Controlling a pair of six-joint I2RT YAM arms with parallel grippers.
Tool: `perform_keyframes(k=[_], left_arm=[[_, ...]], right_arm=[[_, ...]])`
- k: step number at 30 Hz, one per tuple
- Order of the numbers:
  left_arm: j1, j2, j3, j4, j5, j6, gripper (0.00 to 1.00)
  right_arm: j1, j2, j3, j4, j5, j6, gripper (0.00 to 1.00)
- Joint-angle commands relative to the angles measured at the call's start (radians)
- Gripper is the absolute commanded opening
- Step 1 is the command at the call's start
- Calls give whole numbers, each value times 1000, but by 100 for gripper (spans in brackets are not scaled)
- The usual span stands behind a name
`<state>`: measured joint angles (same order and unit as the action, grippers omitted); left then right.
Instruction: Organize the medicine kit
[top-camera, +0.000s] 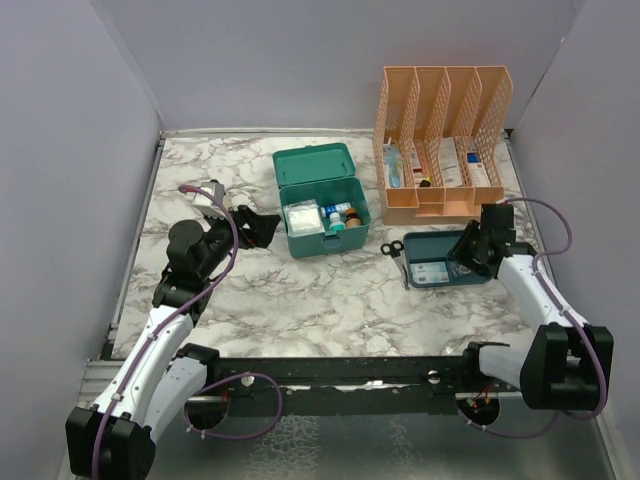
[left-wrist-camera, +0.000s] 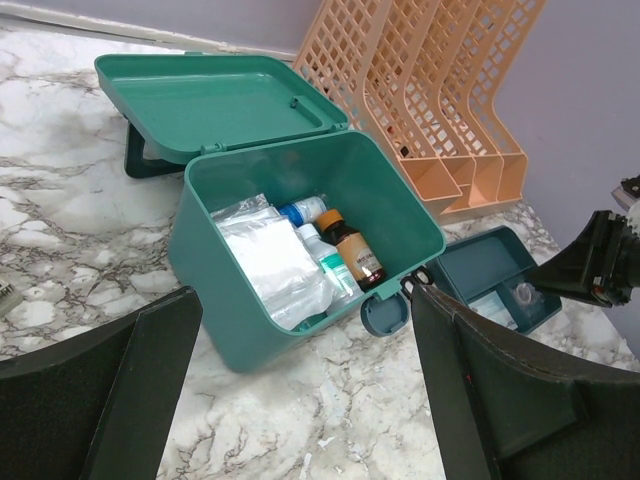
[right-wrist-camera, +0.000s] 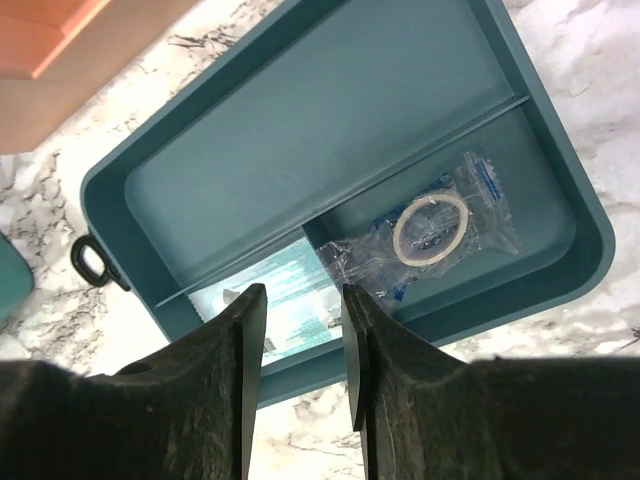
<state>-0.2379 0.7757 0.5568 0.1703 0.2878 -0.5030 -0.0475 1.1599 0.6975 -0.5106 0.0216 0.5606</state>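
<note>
The teal-green medicine kit (top-camera: 322, 215) stands open at mid-table with its lid (top-camera: 313, 163) tipped back. In the left wrist view the kit (left-wrist-camera: 215, 270) holds white gauze packs (left-wrist-camera: 268, 262), a brown bottle (left-wrist-camera: 352, 250) and a blue-capped bottle (left-wrist-camera: 303, 209). My left gripper (top-camera: 262, 228) is wide open and empty, just left of the kit; it also shows in the left wrist view (left-wrist-camera: 305, 400). My right gripper (right-wrist-camera: 300, 335) is open and empty, hovering over a pale teal sachet (right-wrist-camera: 290, 290) in the dark-blue tray (right-wrist-camera: 300, 140). A clear packet with a tape roll (right-wrist-camera: 432, 225) lies beside the sachet.
The dark-blue tray (top-camera: 445, 262) lies right of the kit, with black scissors (top-camera: 392, 248) at its left edge. The tall orange mesh organizer (top-camera: 440, 140) with several packages stands at the back right. Grey walls close in the table on three sides.
</note>
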Motion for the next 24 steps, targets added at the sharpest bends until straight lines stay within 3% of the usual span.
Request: perform_keyframes(k=[1,11,24], left_arm=[[-3,2,-12,22,2,-3,89],[-3,-1,-13,14,-7,-1,89],[-3,-1,-11,17,-6,-3,89]], right_arm=[[3,61,-22,47,10,8,37],[3,178,-47,102,-41,48,42],[3,44,32,-3,0,12,44]])
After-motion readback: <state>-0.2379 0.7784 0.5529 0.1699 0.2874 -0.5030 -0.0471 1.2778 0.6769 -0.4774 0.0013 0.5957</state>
